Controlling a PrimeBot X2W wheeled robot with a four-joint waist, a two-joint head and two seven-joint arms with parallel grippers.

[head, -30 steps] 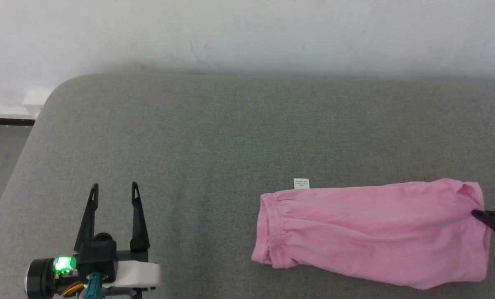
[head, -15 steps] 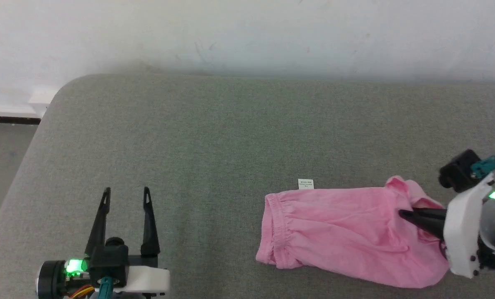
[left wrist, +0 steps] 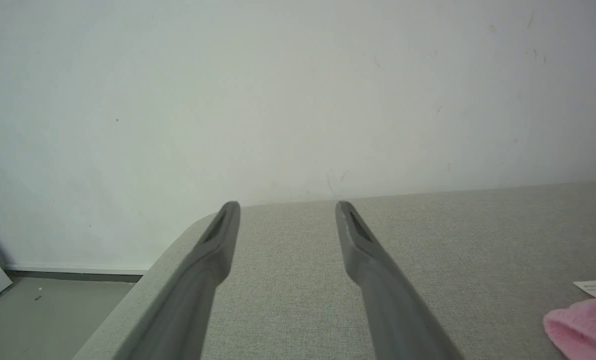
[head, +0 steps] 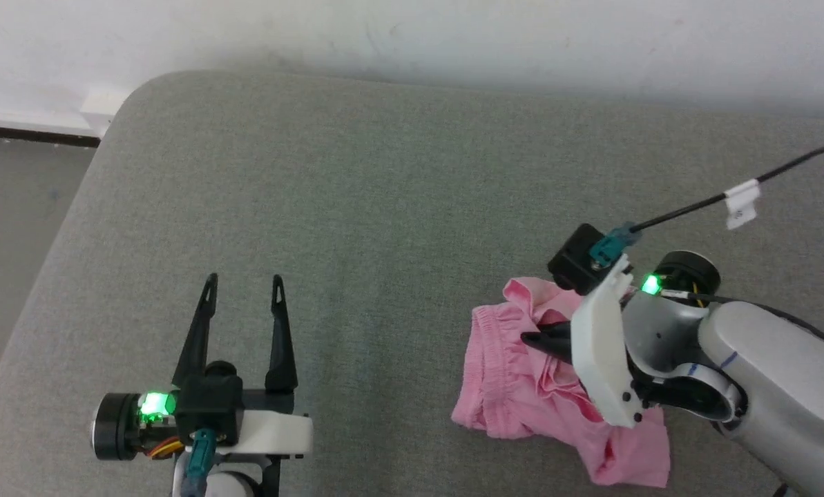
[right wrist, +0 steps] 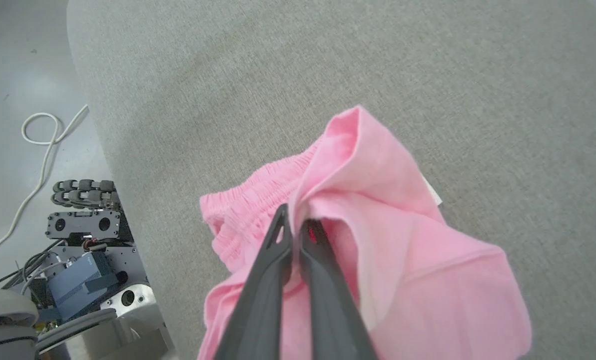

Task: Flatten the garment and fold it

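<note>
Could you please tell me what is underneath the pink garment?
The grey cushioned surface lies under the garment. Its white label peeks from beneath a fold; anything else below is covered.

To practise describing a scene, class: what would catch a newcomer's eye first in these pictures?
The pink garment, bunched at the right of the grey padded surface, stands out most. The right gripper is shut on a fold of it; the left gripper stands open at the lower left.

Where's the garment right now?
In the head view the garment lies bunched at lower right on the grey cushion, an edge pinched by the right gripper.
</note>
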